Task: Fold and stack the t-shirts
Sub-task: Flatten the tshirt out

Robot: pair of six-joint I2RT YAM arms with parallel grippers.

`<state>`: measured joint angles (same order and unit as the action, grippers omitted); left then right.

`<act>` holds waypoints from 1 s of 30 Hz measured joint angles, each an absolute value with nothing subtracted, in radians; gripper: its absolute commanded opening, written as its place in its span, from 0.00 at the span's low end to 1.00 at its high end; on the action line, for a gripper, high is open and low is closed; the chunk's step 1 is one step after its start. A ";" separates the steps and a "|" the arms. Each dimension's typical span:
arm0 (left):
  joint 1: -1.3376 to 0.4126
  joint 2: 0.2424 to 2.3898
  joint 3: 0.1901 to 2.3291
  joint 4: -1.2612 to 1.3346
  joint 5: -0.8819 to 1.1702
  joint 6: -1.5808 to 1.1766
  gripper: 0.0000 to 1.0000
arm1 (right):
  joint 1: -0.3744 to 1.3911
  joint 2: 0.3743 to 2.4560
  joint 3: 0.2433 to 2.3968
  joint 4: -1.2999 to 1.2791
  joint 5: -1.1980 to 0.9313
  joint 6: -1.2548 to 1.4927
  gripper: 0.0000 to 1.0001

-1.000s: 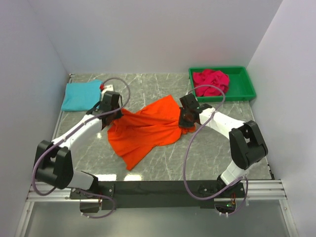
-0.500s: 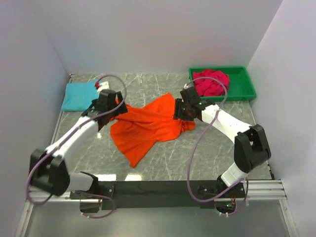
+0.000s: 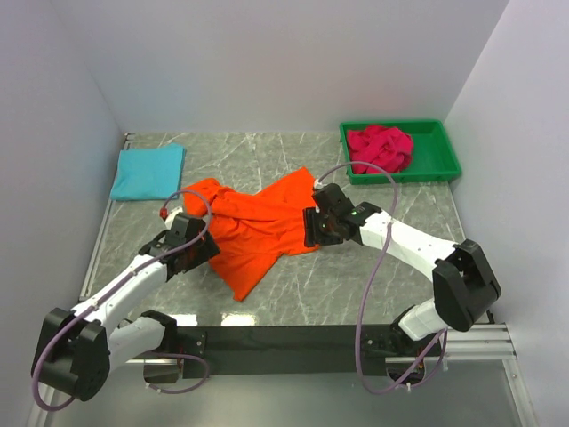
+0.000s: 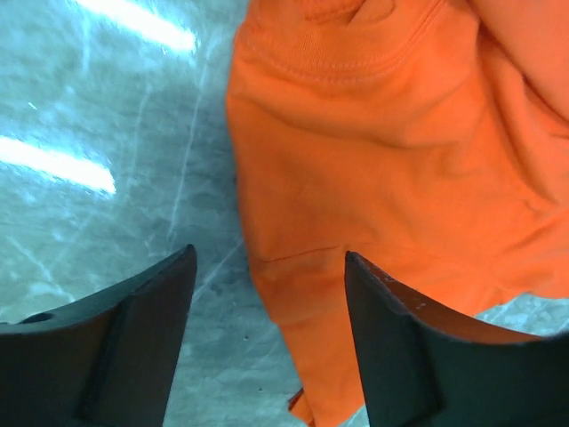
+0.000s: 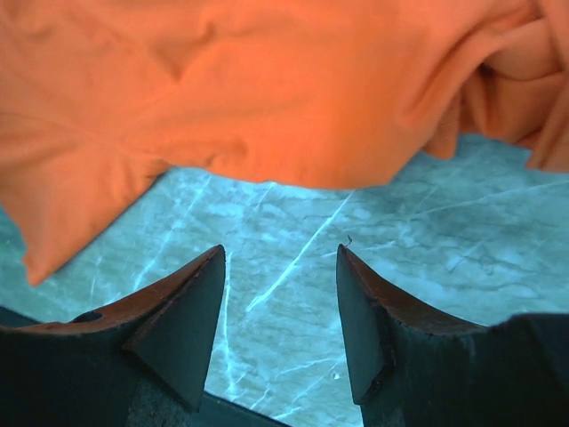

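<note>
The orange t-shirt lies crumpled and partly spread on the middle of the marble table. My left gripper hovers at its left edge, open. In the left wrist view the shirt's edge runs between the open fingers, not gripped. My right gripper is at the shirt's right edge, open. In the right wrist view the gripper is over bare table, with the orange cloth just ahead. A turquoise t-shirt lies folded at the back left. A crimson t-shirt is bunched in the bin.
A green plastic bin stands at the back right. White walls close in the table on the left, back and right. Purple cables loop over both arms.
Both grippers have opened and let go of the orange shirt, which has dropped onto the table. The left gripper has pulled back toward the near left. The right one has shifted slightly nearer.
</note>
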<state>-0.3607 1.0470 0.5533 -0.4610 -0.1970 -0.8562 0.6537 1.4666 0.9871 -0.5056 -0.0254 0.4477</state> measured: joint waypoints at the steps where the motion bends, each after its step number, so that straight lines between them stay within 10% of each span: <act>1: -0.361 1.047 0.544 -0.453 -0.188 -0.863 0.70 | 0.654 1.466 0.987 -0.505 -0.014 0.447 0.60; 12: -0.361 1.161 0.513 -0.400 -0.128 -0.885 0.53 | 0.618 1.448 0.963 -0.497 0.067 0.448 0.59; 18: -0.362 1.179 0.513 -0.381 -0.118 -0.886 0.03 | 0.549 1.448 0.927 -0.487 0.065 0.456 0.59; 30: -0.363 0.867 0.767 -0.611 -0.245 -0.869 0.01 | 0.419 1.525 0.908 -0.410 0.004 0.492 0.56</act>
